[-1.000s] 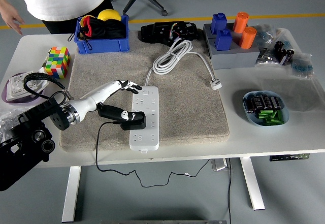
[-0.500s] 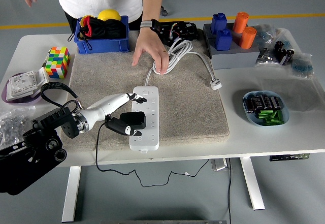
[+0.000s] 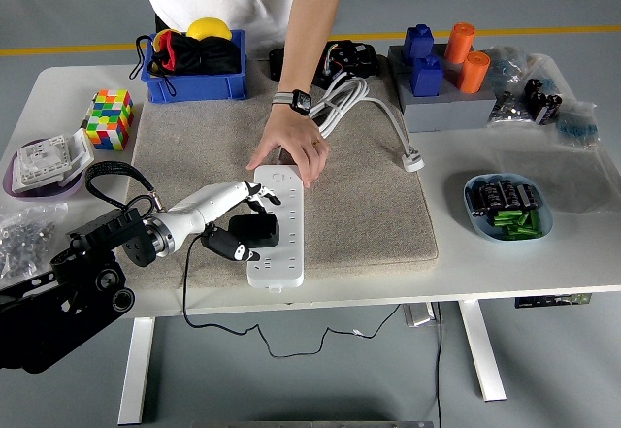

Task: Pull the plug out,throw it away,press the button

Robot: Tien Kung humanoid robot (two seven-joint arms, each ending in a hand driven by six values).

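A white power strip [image 3: 277, 239] lies on the beige mat [image 3: 359, 205]. A black plug adapter [image 3: 256, 228] sits in its left side, and its black cord [image 3: 186, 282] hangs over the table's front edge. My left hand [image 3: 246, 217] reaches in from the left. Its fingers [image 3: 260, 193] curl over the adapter's top and the thumb is below it, so it grips the adapter. A person's hand [image 3: 291, 154] with a wristwatch presses down on the strip's far end. My right arm is out of view.
The strip's white cable coil [image 3: 335, 108] and its white plug [image 3: 414, 163] lie on the mat. A blue bin [image 3: 194, 83], a Rubik's cube [image 3: 109, 117], a grey block with blue and orange pieces [image 3: 441, 98] and a bowl of batteries [image 3: 506, 207] stand around it.
The person's hand came in, touched the cable coil, then moved down onto the strip's far end. My left hand shifted toward me and closed around the black adapter.
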